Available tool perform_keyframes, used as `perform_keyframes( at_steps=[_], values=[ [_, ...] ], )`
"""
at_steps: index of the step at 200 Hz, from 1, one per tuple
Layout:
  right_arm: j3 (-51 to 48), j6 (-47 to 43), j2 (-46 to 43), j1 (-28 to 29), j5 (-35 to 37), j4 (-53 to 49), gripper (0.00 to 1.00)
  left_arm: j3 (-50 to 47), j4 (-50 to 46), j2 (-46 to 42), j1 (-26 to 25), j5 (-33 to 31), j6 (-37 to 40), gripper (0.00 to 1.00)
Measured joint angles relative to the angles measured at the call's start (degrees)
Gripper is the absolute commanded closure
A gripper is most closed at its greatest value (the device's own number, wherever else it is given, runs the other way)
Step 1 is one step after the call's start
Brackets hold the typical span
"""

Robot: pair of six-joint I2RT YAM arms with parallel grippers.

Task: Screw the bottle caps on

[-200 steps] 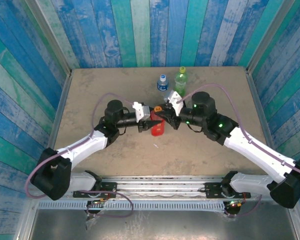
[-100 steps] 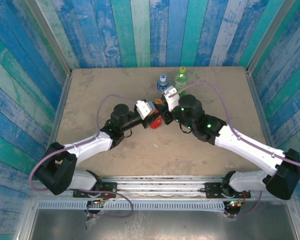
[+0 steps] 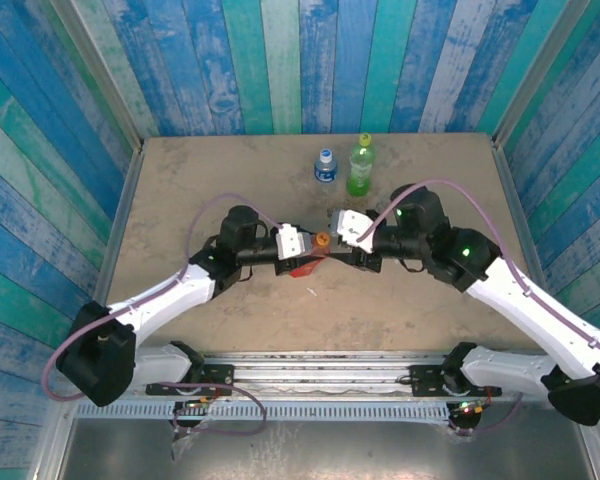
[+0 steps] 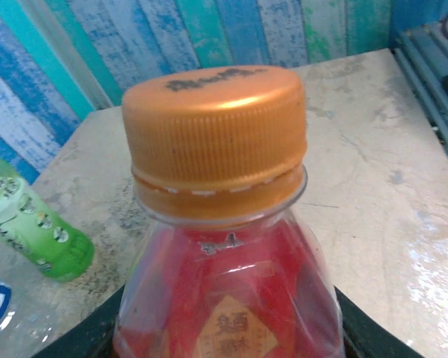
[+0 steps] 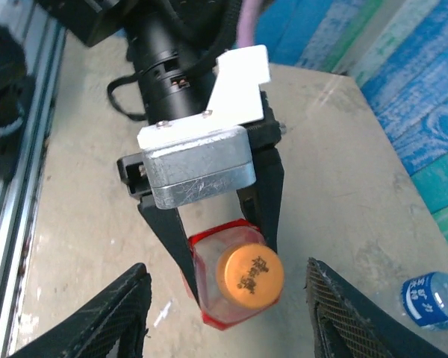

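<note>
Left fingers (image 5: pixel 168 246) clamp the red bottle (image 5: pixel 209 307) at the middle of the worktop (image 3: pixel 230 180), orange cap (image 5: pixel 250 272) on its neck. Right fingers (image 5: pixel 108 317) gape wide just short of it; I'd centre them on the cap, close squarely, then twist while the left holds firm.

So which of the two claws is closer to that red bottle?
Left. The left gripper is shut on the red bottle, below its orange cap. The right gripper faces the cap, open, its fingers spread wide and touching nothing.
</note>
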Motion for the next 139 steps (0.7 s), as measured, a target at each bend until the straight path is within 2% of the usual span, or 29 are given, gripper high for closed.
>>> perform_keyframes(
  at_steps=[36,85,139],
  values=[
    [9.68,-8.83,7.39,0.96,-0.5,-10.05,0.49,0.13,-2.91,0.0,0.02,3.17,2.4,0.54],
    [15.96,-14.25,14.95,1.11,-0.42,-19.37,0.55,0.13,-3.15,0.0,0.02,4.92,3.34,0.54],
    [16.9,-14.36,17.11,1.11,-0.07,-22.56,0.74,0.13,-3.54,0.0,-0.04,6.12,3.56,0.54]
  ],
)
